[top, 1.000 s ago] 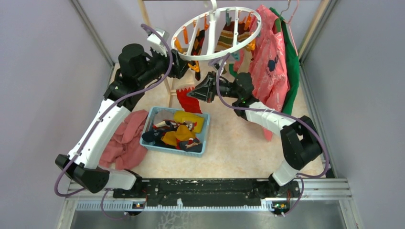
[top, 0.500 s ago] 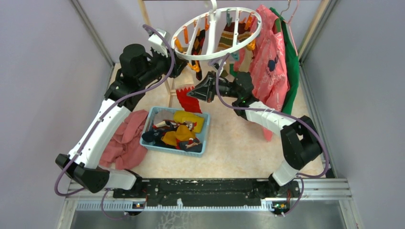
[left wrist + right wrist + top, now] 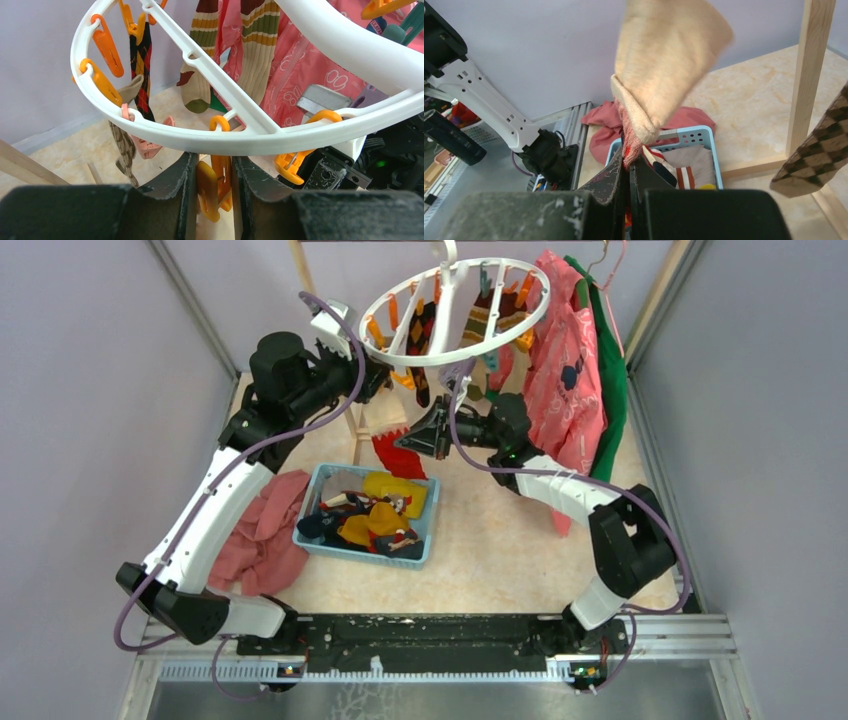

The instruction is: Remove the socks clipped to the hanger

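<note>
From above, your blue basket (image 3: 312, 530) mid-table holds loose socks (image 3: 380, 515); the hanger (image 3: 455, 310) hangs over the far edge. Left wrist: your left gripper (image 3: 212, 172) pinches an orange clip (image 3: 209, 195) under the ring. Right wrist: your right gripper (image 3: 628, 172) clamps a cream-and-red sock (image 3: 664, 70).

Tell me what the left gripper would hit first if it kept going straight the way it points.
With an orange clip pinched in the left gripper, the ring of the hanger just beyond looks first in line, though depth is unclear.
</note>
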Robot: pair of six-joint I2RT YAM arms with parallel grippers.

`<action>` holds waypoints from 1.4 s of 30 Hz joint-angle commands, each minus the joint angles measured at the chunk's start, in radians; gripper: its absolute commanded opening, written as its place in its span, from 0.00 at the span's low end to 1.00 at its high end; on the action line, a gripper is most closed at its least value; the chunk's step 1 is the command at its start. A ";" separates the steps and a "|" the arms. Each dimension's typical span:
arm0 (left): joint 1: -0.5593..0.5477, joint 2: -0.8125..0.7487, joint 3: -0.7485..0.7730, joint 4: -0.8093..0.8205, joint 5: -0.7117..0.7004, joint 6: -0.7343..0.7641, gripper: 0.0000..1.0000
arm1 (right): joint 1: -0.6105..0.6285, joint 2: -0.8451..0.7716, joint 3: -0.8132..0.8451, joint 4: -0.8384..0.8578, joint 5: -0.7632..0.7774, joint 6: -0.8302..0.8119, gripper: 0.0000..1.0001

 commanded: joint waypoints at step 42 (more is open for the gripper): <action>0.180 -0.239 -0.213 0.065 0.316 0.129 0.91 | 0.187 -0.099 -0.112 -0.368 0.129 -0.602 0.00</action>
